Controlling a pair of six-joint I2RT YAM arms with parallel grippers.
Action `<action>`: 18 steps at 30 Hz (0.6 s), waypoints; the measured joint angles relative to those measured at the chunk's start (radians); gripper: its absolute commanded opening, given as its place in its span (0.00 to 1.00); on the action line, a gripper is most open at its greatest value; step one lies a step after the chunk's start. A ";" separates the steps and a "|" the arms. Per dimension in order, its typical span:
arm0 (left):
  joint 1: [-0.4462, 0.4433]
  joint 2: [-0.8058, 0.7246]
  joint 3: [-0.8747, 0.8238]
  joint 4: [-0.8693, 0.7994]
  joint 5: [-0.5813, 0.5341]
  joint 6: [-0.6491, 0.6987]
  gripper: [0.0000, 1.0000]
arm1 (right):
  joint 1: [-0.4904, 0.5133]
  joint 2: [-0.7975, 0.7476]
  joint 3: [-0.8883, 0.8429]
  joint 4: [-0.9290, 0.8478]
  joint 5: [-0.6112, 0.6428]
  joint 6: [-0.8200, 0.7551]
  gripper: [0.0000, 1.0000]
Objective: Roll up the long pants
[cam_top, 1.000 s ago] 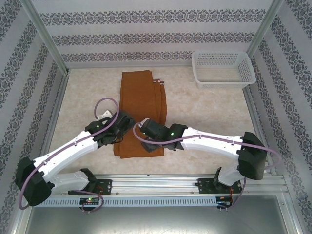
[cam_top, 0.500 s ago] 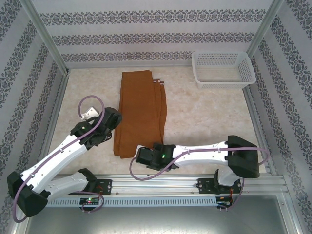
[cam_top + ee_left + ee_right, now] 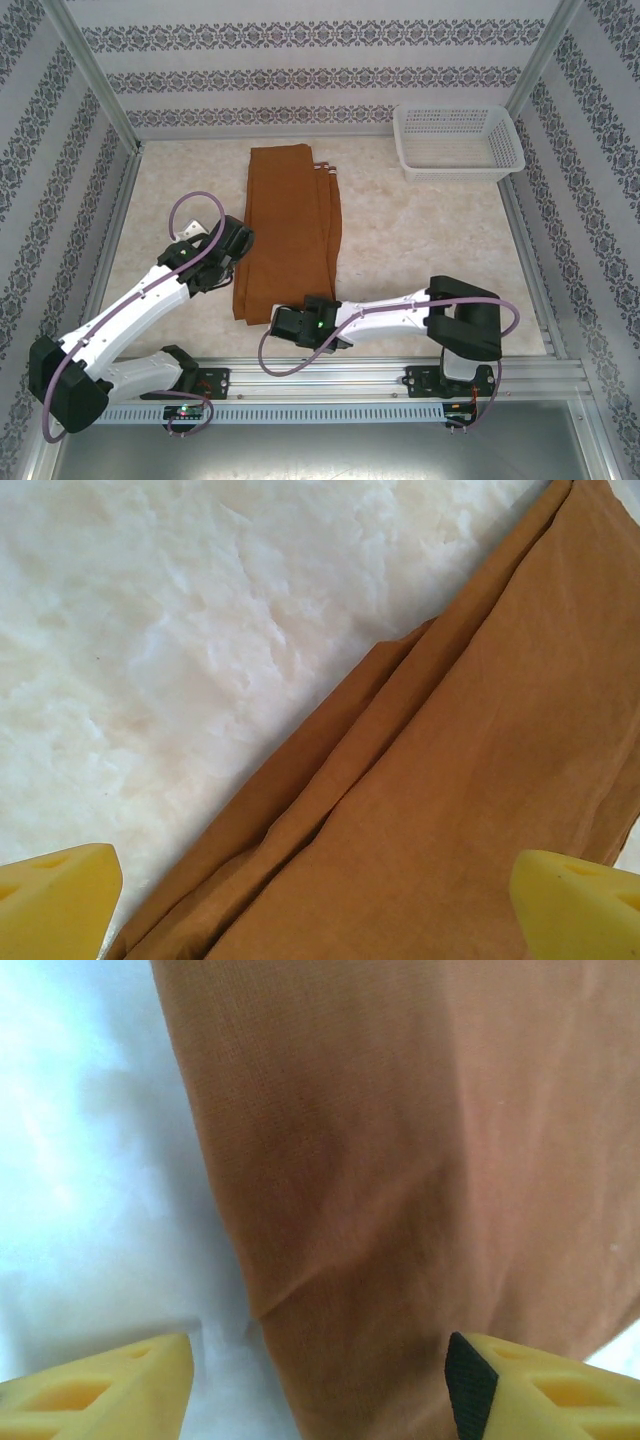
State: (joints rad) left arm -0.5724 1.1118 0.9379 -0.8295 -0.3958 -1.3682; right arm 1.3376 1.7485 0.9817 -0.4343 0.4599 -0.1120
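Long pants (image 3: pixel 290 225), long axis near-to-far, left end effector (image 3: pixel 232 243) released, right end effector (image 3: pixel 287 323) released at near end

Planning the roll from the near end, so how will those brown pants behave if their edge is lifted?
Probably floppy: the long pants lie flat in soft layers, so a lifted edge should droop. Pushed, they would likely bunch on the smooth table.

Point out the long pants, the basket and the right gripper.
long pants (image 3: pixel 292 225), top external view, middle of the cloth.
basket (image 3: pixel 458 166), top external view, near wall.
right gripper (image 3: pixel 318 1392), right wrist view, midway between its fingertips.
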 measured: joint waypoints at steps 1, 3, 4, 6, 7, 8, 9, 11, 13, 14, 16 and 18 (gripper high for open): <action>0.003 0.003 -0.002 0.002 0.004 0.000 1.00 | -0.007 0.008 -0.010 0.019 -0.006 -0.012 0.56; 0.009 0.008 -0.010 0.004 0.015 0.000 1.00 | -0.014 0.007 -0.018 0.045 -0.023 -0.039 0.35; 0.012 0.008 -0.014 0.005 0.022 0.000 1.00 | -0.024 0.010 -0.022 0.059 -0.029 -0.053 0.21; 0.017 0.010 -0.022 0.007 0.032 0.000 1.00 | -0.059 0.017 -0.025 0.076 -0.044 -0.068 0.00; 0.019 0.010 -0.026 0.008 0.035 0.000 1.00 | -0.072 0.016 -0.024 0.079 -0.050 -0.072 0.00; 0.024 0.010 -0.030 0.008 0.040 0.000 1.00 | -0.084 0.014 -0.023 0.084 -0.055 -0.075 0.00; 0.026 0.010 -0.034 0.008 0.045 0.000 1.00 | -0.094 0.014 -0.021 0.084 -0.060 -0.084 0.00; 0.030 0.010 -0.040 0.011 0.053 0.000 1.00 | -0.105 0.014 -0.009 0.067 -0.076 -0.088 0.00; 0.031 0.010 -0.047 0.014 0.058 0.000 1.00 | -0.111 0.010 0.014 0.035 -0.095 -0.091 0.00; 0.031 0.010 -0.050 0.016 0.061 0.000 1.00 | -0.114 0.005 0.029 0.014 -0.108 -0.090 0.00; 0.031 0.010 -0.058 0.024 0.067 0.000 1.00 | -0.121 -0.006 0.070 -0.031 -0.135 -0.090 0.00; 0.031 0.010 -0.063 0.032 0.076 0.000 1.00 | -0.132 -0.013 0.132 -0.083 -0.173 -0.088 0.00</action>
State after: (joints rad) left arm -0.5411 1.1213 0.8749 -0.7975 -0.3199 -1.3682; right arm 1.2057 1.7351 1.1133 -0.5175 0.2871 -0.2001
